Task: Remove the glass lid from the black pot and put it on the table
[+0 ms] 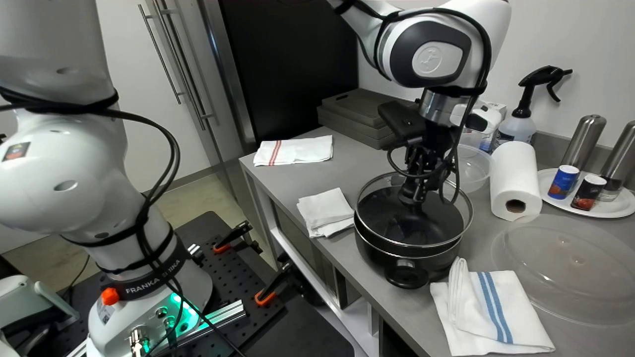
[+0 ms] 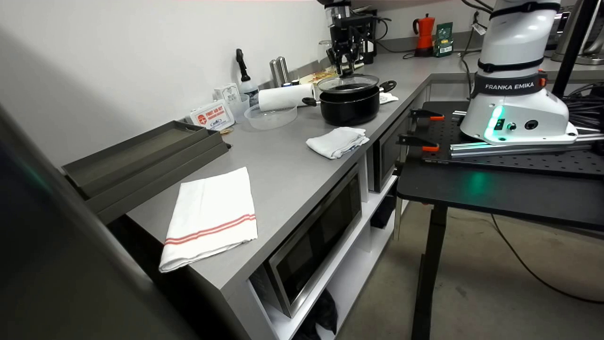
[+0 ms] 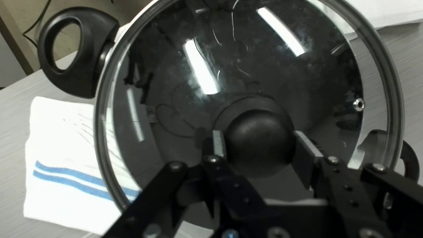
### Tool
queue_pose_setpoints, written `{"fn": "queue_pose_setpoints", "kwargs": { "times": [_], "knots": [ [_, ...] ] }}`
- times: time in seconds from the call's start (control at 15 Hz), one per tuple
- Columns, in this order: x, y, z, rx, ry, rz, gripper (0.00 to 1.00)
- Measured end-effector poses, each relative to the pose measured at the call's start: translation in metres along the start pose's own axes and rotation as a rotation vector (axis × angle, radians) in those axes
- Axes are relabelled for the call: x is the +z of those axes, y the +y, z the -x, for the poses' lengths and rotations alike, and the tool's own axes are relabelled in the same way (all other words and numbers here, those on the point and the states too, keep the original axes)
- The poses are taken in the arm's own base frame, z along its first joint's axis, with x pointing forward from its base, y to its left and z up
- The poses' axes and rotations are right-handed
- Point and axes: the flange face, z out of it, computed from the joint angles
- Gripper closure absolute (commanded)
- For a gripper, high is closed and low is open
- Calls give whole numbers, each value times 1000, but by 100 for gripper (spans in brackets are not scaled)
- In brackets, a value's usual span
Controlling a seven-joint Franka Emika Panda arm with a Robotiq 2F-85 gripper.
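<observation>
Glass lid [image 1: 414, 223], round, see-through, hangs apparently just above the wide, low black pot [image 2: 350, 111], right of centre in both exterior views, its black knob [image 3: 259, 140] pinched by the black two-fingered gripper [image 3: 261, 143]; lift looks just begun, setting-down on the long grey worktop [image 2: 283, 151] remains.

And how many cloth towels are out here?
3: the red-striped towel near one end of the worktop, a white towel beside the black pot, the blue-striped towel on the pot's other side. More may be hidden.
</observation>
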Motion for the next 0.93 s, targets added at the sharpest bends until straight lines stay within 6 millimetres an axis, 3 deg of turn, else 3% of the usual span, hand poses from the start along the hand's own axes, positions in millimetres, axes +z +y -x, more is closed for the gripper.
{"fn": "queue_pose_setpoints", "kwargs": {
  "times": [0.53,0.93],
  "knots": [
    [-44,-12,27,-81,65,-4,74],
    [-51,-56,45,-206,77,54,74]
  ]
}}
